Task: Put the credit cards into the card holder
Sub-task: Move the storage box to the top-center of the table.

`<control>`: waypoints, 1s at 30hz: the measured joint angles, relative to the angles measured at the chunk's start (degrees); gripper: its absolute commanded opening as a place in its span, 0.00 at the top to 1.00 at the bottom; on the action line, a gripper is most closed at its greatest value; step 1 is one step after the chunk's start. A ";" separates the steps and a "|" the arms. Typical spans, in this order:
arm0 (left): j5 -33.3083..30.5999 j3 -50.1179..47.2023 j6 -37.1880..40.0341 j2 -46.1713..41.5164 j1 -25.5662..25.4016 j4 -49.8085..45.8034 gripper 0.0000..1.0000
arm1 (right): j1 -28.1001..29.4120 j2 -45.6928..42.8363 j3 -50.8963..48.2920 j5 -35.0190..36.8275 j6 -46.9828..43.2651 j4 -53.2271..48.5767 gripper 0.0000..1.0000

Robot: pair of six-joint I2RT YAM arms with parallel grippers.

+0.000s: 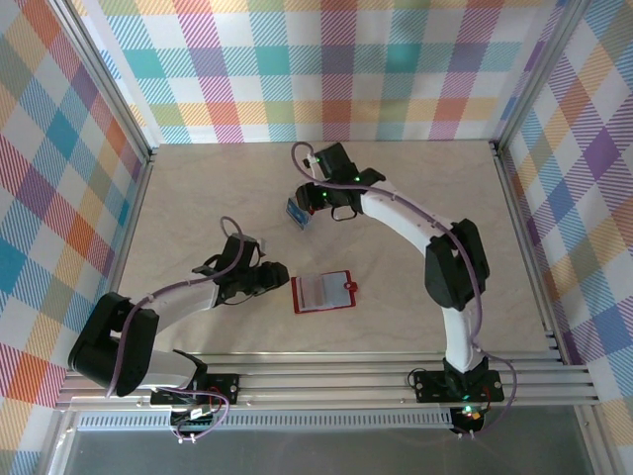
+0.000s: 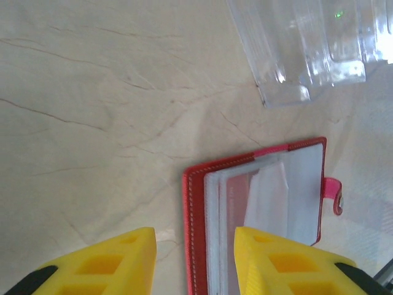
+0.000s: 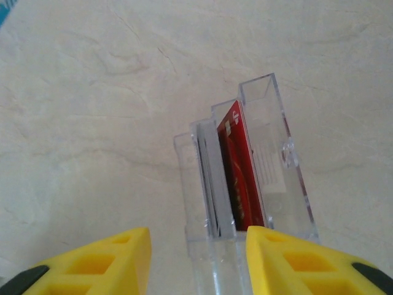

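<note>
Right gripper (image 3: 198, 252) at clear case (image 3: 261, 98), red card (image 3: 241, 166) inside

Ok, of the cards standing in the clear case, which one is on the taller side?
The red card, upright beside the tallest step of the clear case; the pale grey card stands on the lower side.

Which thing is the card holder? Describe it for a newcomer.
Start at the beige table, near its front edge, just right of the left gripper. The card holder lies open and flat there: a red wallet with pale ribbed slots and a snap tab. The clear case farther back is see-through, not red.
</note>
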 measured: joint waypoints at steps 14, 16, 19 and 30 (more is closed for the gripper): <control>-1.92 9.92 -9.55 5.57 3.80 3.08 0.67 | -1.53 11.56 11.21 -2.51 -6.86 -5.03 0.56; -1.95 12.15 -10.19 9.03 4.74 4.11 0.67 | -1.57 11.56 11.21 -2.60 -7.26 -5.05 0.56; -1.64 15.67 -10.40 14.38 5.70 4.57 0.67 | -1.70 11.58 11.21 -2.58 -8.07 -5.09 0.56; 2.34 26.91 -10.47 31.50 6.58 7.50 0.71 | -1.70 11.69 10.97 -3.23 -10.21 -5.16 0.57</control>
